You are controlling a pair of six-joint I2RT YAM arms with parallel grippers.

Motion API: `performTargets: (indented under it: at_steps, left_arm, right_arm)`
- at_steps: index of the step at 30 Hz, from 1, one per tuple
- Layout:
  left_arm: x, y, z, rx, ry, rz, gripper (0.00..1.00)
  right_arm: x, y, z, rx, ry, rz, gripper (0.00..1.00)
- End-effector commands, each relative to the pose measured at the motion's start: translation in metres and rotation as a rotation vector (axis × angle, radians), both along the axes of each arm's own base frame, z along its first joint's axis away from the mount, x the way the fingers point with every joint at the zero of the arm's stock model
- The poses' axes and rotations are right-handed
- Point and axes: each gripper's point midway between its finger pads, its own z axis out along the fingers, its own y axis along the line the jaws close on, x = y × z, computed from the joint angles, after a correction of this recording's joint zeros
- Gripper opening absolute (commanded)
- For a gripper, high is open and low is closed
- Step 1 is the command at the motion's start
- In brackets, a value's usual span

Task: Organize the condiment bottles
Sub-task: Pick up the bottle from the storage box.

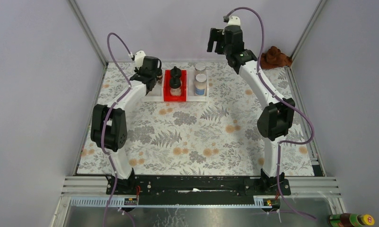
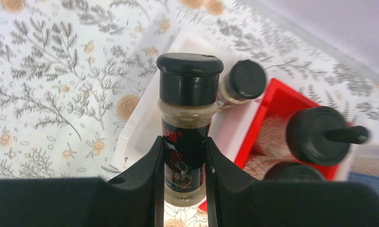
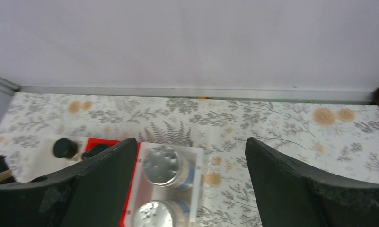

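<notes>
The left gripper (image 2: 183,146) is clamped on a slim dark jar (image 2: 189,82) with a black cap, its fingers (image 2: 149,165) pressing the labelled body from both sides. The jar's long axis runs in line with the fingers, with the cap pointing away from the wrist and the base nearest it. It is held over the left white tray (image 2: 145,113); whether its base touches the tray I cannot tell. A second jar (image 2: 244,79) stands upright just beside it in the same tray, cap up.

Next along, the red tray (image 1: 174,98) holds the two clear jars (image 2: 320,135) with black domed caps, one behind the other, both upright. The right white tray (image 1: 200,98) holds the two silver-lidded jars (image 3: 163,165), also one behind the other, lids up.

The three trays sit side by side at the far middle of the flowered table (image 1: 201,132). The right gripper (image 3: 189,142) hangs high above the far edge — fingers spread wide, holding nothing.
</notes>
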Motion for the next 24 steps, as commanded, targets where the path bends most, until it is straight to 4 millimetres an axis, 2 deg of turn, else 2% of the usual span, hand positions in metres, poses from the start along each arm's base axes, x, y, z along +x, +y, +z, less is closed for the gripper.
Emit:
performTargets:
  at_steps: [1,7,13,19,24]
  left_arm:
    - [0.013,-0.017,0.062,0.018,-0.196,-0.118,0.08]
    - [-0.007,-0.051,0.107,-0.010,-0.299,-0.343,0.06]
    - [-0.044,-0.097,0.139,-0.051,-0.393,-0.619,0.05]
    - [-0.079,-0.133,0.158,-0.072,-0.437,-0.834,0.03]
    - [-0.093,-0.152,0.164,-0.088,-0.448,-0.946,0.02]
  right_arm:
    - [-0.018,0.028,0.050,0.129,-0.030,0.133,0.91]
    - [-0.037,0.063,0.067,0.217,-0.005,0.308,0.90]
    - [-0.064,0.099,0.071,0.268,0.044,0.489,0.90]
    - [-0.096,0.133,0.075,0.296,0.079,0.641,0.90]
    - [-0.117,0.152,0.074,0.302,0.110,0.706,0.89]
